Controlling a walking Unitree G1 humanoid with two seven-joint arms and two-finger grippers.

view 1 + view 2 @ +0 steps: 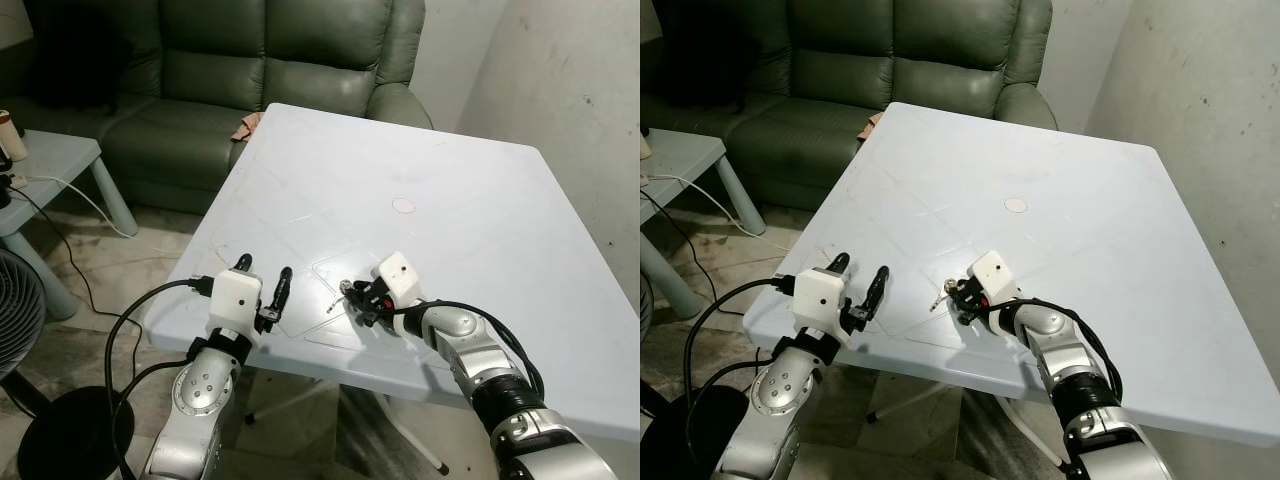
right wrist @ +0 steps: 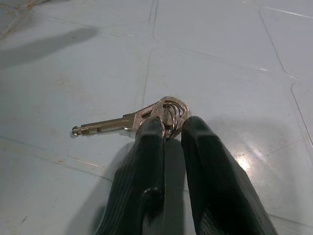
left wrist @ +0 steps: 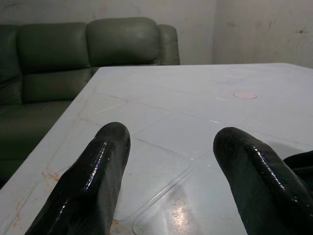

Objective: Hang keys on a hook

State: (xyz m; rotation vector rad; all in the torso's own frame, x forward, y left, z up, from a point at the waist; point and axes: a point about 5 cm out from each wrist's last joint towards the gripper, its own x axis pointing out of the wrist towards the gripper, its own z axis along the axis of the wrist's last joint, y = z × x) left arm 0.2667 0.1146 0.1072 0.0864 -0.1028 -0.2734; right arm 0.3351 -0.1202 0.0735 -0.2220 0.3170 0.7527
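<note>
Keys (image 2: 146, 115) lie flat on the white desk (image 1: 480, 200), near its front edge. Right pincer (image 2: 168, 128) pinches their ring, nearly closed, apparently for lifting. Left pincer (image 1: 262, 275) hovers open, empty.

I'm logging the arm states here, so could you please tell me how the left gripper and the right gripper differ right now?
The left gripper has its fingers spread wide with nothing between them; the right gripper is pinched on the keys at the ring. The left sits at the white table's near edge; the right is further in. Both rest low over the tabletop.
</note>
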